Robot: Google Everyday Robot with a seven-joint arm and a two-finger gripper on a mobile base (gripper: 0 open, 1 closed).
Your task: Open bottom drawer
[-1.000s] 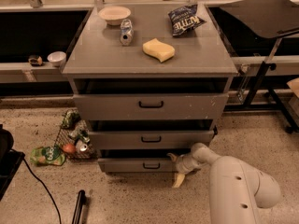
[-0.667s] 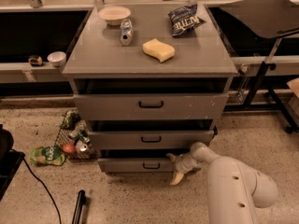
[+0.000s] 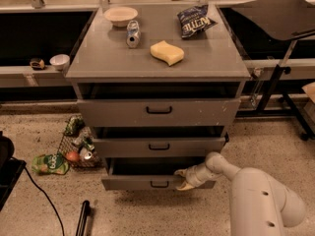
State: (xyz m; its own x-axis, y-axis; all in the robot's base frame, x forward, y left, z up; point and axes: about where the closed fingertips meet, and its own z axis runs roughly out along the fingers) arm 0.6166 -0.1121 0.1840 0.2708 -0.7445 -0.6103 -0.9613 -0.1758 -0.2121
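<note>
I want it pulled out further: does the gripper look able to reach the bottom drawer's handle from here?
Probably yes. The gripper sits at the bottom drawer front, just right of its handle, with nothing between them.

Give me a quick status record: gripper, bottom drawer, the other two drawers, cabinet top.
gripper: low, at the front of the bottom drawer, right of its handle
bottom drawer: partly pulled out, dark interior showing above its front
middle drawer: slightly out
top drawer: slightly out, gap visible above it
cabinet top: holds a bowl, a can on its side, a yellow sponge and a chip bag
</note>
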